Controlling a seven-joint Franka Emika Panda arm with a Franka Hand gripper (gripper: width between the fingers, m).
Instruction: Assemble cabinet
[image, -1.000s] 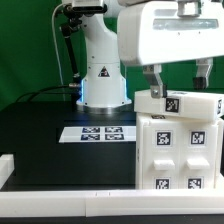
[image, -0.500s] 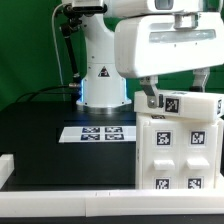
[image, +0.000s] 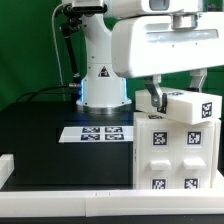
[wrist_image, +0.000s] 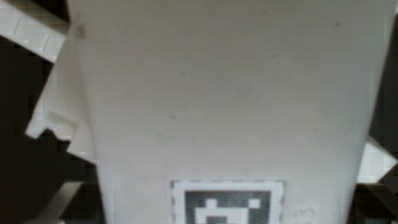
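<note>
The cabinet body (image: 176, 152), a white box with several black-and-white tags on its front, stands at the exterior view's right. A white cabinet top block (image: 192, 106) with a tag lies level on the body, turned askew to it. My gripper (image: 171, 93) comes down from above and is shut on this block, one finger (image: 152, 98) on its near side. In the wrist view the block (wrist_image: 214, 100) fills the picture as a flat white face with a tag (wrist_image: 226, 203); my fingers show at the bottom corners there.
The marker board (image: 100, 132) lies on the black table in the middle. The arm's white base (image: 101, 85) stands behind it. A white rim (image: 60, 190) runs along the table's front edge.
The arm has stayed at about the same height over the cabinet. The top block has turned a little on the body.
</note>
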